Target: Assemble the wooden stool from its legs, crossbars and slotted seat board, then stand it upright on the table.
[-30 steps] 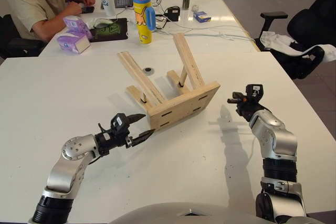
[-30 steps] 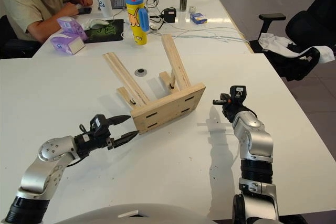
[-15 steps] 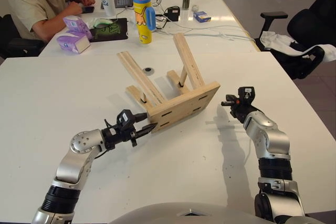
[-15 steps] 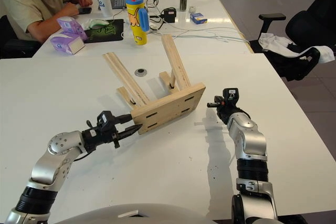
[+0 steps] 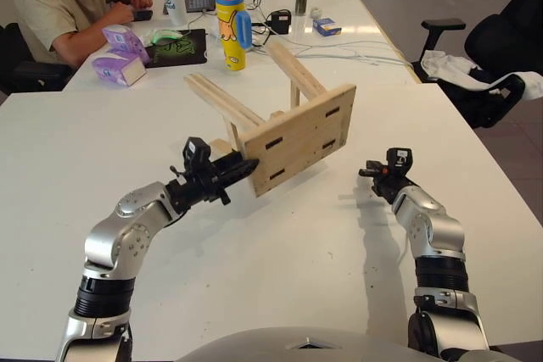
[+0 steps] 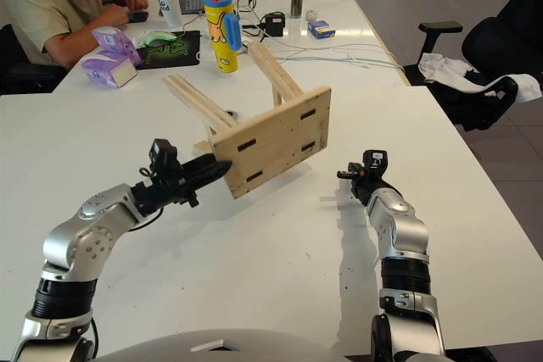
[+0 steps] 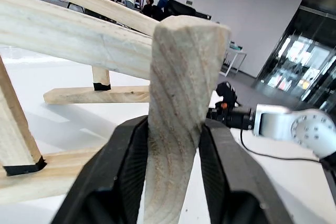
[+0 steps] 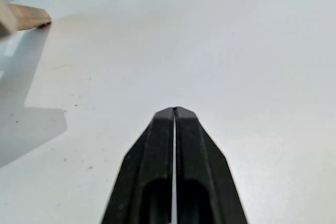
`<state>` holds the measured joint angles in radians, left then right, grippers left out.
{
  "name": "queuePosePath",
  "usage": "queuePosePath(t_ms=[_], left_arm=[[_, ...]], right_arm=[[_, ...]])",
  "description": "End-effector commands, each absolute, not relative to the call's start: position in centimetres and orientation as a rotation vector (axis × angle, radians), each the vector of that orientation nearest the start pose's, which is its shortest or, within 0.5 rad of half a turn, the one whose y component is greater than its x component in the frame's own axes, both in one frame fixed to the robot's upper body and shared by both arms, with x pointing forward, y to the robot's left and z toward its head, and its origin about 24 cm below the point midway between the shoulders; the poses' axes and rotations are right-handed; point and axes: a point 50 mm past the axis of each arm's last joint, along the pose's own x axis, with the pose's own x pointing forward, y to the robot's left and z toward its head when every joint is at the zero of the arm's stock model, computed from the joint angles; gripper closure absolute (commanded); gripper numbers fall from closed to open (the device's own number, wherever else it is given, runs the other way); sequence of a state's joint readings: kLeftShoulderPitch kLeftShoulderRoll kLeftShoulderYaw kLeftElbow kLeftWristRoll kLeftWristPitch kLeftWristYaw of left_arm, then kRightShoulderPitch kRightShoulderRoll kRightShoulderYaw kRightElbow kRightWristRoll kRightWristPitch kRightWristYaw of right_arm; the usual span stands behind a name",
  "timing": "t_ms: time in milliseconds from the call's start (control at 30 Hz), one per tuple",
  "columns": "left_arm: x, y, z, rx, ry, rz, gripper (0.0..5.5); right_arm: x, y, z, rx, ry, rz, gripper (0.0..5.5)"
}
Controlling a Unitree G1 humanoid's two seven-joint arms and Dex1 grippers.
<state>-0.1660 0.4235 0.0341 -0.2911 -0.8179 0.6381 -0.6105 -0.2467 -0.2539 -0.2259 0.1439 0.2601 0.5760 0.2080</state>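
The assembled wooden stool lies tipped on the white table, its slotted seat board raised and facing me. Its legs point away toward the back. My left gripper is shut on the seat board's lower left edge. In the left wrist view the fingers clamp the board edge, with a crossbar behind. My right gripper is shut and holds nothing, low over the table to the right of the stool; the right wrist view shows the right gripper with fingers together.
A yellow cup, purple boxes and cables lie on the table behind the stool. A black office chair stands off the right edge. A person sits at the far left.
My left gripper closed on the seat board's edge and lifted it, tilting the stool up so the board leans flatter. My right gripper moved slightly lower beside the stool.
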Motion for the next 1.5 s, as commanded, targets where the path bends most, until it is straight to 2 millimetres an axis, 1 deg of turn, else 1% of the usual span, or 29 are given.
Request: queuePosePath(t_ms=[33, 67, 100, 167, 233, 300, 333, 467, 500, 667, 767, 800, 833, 933, 1033, 1100, 1167, 1233, 1267, 1300, 1333, 1400, 1433, 1500], left_arm=[[27.8, 14.6, 25.2, -1.149, -0.157, -0.930, 4.17], [28.6, 15.3, 26.6, -1.216, -0.176, -0.868, 4.17], [29.4, 15.8, 27.3, -1.243, -0.177, -0.807, 4.17], [30.7, 16.9, 27.7, -1.314, -0.160, -0.691, 4.17], [32.2, 18.8, 26.6, -1.356, -0.142, -0.522, 4.17], [33.1, 20.2, 25.5, -1.377, -0.129, -0.410, 4.17], [33.5, 20.9, 24.7, -1.395, -0.121, -0.348, 4.17], [33.7, 22.8, 19.4, -1.448, -0.031, -0.099, 4.17], [33.5, 23.0, 18.5, -1.443, -0.012, -0.068, 4.17], [32.7, 22.7, 15.4, -1.372, 0.064, -0.042, 4.19], [31.8, 22.8, 14.4, -1.338, 0.070, -0.036, 4.19], [31.5, 23.0, 14.4, -1.340, 0.049, -0.036, 3.83], [31.3, 23.1, 14.5, -1.328, 0.023, -0.037, 3.73], [30.9, 23.8, 15.3, -1.387, -0.068, -0.041, 3.32], [31.0, 24.0, 15.0, -1.429, -0.080, -0.037, 2.82], [30.5, 24.1, 15.3, -1.417, -0.109, -0.085, 2.49], [29.5, 24.1, 15.6, -1.388, -0.143, -0.149, 2.31], [28.5, 24.4, 15.5, -1.309, -0.167, -0.149, 2.31], [27.9, 25.1, 15.5, -1.236, -0.202, -0.107, 2.31], [27.0, 25.6, 15.4, -1.081, -0.227, -0.055, 2.31], [26.3, 25.7, 15.4, -0.956, -0.241, -0.032, 2.31], [25.0, 25.0, 15.3, -0.832, -0.251, -0.054, 2.31], [24.4, 24.3, 15.1, -0.763, -0.236, -0.101, 2.31], [23.5, 22.5, 14.1, -0.507, -0.160, -0.209, 2.31]], right_arm=[[28.0, -21.9, 2.8, 0.168, 0.448, 0.012, 5.50], [28.0, -21.7, 2.8, 0.163, 0.449, 0.014, 5.50], [27.9, -21.6, 2.8, 0.161, 0.449, 0.013, 5.50], [28.0, -21.5, 2.7, 0.121, 0.452, 0.003, 5.50], [28.2, -20.8, 2.4, 0.121, 0.458, -0.002, 5.50], [28.2, -19.9, 2.2, 0.131, 0.459, 0.010, 5.50], [28.2, -19.5, 2.2, 0.125, 0.457, 0.020, 5.50], [28.1, -18.0, 1.7, 0.112, 0.466, 0.045, 5.50], [28.0, -17.7, 1.6, 0.106, 0.468, 0.056, 5.50], [27.7, -16.1, 1.5, 0.104, 0.477, 0.106, 5.50], [27.8, -15.7, 1.5, 0.101, 0.479, 0.125, 5.50], [27.9, -15.8, 1.6, 0.102, 0.478, 0.128, 5.50], [28.0, -15.9, 1.7, 0.103, 0.476, 0.130, 5.50], [28.0, -16.3, 1.6, 0.105, 0.479, 0.126, 5.50], [27.9, -16.5, 1.5, 0.114, 0.481, 0.127, 5.50], [28.0, -16.3, 1.5, 0.116, 0.483, 0.139, 5.50], [28.1, -16.3, 1.5, 0.115, 0.485, 0.145, 5.50], [28.1, -16.4, 1.4, 0.110, 0.489, 0.147, 5.50], [28.1, -16.5, 1.4, 0.106, 0.491, 0.149, 5.50], [28.1, -16.6, 1.4, 0.105, 0.492, 0.148, 5.50], [28.1, -16.7, 1.3, 0.103, 0.492, 0.148, 5.50], [28.1, -16.9, 1.2, 0.100, 0.498, 0.149, 5.50], [28.0, -17.1, 1.1, 0.099, 0.500, 0.144, 5.50], [28.0, -17.5, 1.1, 0.098, 0.501, 0.133, 5.50]])
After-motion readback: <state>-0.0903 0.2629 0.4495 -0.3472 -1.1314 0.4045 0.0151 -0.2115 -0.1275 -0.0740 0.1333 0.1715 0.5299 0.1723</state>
